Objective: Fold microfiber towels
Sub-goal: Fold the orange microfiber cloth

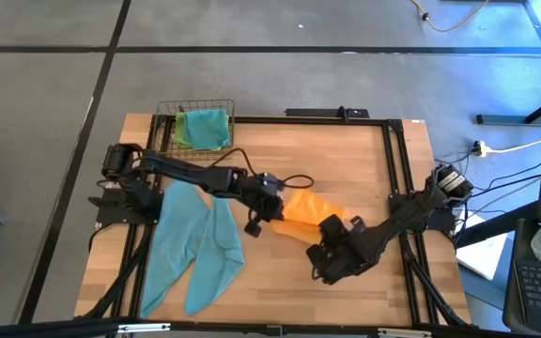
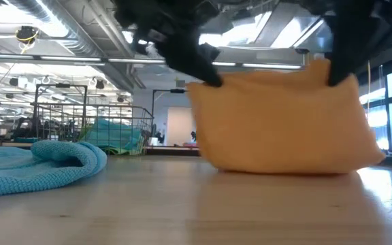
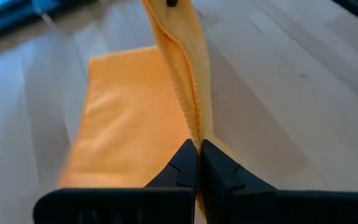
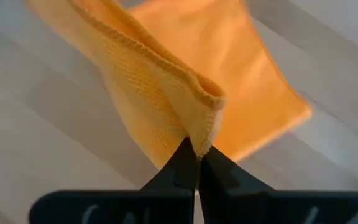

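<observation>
An orange towel (image 1: 310, 212) is held up between my two grippers at mid-table, its lower part (image 2: 284, 163) resting on the wood. My left gripper (image 1: 272, 211) is shut on its left end; my right gripper (image 1: 334, 235) is shut on its right end. A teal towel (image 1: 195, 246) lies crumpled on the table's left side. More towels, teal and lime green (image 1: 202, 129), sit in a wire basket. My left gripper pinches the orange towel's top edge (image 3: 194, 127) between its two fingers, several layers with a seamed edge. The fingers come from above. The cloth hangs below with its lower part on the table. My right gripper pinches a folded corner of the orange towel (image 4: 202, 134) between its two fingers, several layers, from above. The cloth hangs below the fingers and its lower part lies on the table.
The wire basket (image 1: 195, 117) stands at the table's far left corner. A black frame rail (image 1: 393, 188) runs along the table's right side. Bare wood (image 1: 346, 150) shows at the far right and near the front edge.
</observation>
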{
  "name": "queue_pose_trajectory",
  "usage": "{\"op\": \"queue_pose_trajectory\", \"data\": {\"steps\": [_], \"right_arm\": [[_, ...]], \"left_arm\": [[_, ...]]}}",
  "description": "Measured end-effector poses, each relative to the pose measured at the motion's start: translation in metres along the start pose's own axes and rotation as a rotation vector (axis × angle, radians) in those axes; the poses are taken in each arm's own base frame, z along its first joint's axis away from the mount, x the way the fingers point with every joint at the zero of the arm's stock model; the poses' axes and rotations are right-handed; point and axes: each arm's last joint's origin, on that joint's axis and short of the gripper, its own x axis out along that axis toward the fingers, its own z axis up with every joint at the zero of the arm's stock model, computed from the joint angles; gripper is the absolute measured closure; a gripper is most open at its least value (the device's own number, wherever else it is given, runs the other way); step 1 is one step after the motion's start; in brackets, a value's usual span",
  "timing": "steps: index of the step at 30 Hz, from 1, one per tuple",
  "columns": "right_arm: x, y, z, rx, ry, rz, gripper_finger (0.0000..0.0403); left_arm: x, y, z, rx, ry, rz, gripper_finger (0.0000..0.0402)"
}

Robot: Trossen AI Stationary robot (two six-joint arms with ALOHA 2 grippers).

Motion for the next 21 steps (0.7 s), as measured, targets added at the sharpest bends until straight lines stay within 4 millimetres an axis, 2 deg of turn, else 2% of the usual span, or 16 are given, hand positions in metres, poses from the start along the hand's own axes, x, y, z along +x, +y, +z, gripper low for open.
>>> {"op": "queue_pose_trajectory", "data": {"steps": [4, 11, 18, 21], "right_arm": [[0.001, -0.009, -0.001, -0.042, 0.018, -0.087, 0.0396], [0.015, -0.019, -0.009, -0.075, 0.046, -0.156, 0.0389], [0.03, -0.036, -0.016, -0.11, 0.062, -0.234, 0.0387], [0.037, -0.043, -0.015, -0.125, 0.063, -0.265, 0.0387]], "left_arm": [[0.019, 0.004, -0.001, 0.046, -0.052, 0.031, 0.0401], [0.055, 0.018, -0.008, 0.052, 0.024, 0.099, 0.0401], [0.062, 0.048, 0.015, 0.039, -0.013, 0.189, 0.0401], [0.063, 0.06, 0.017, 0.027, -0.017, 0.208, 0.0401]]}}
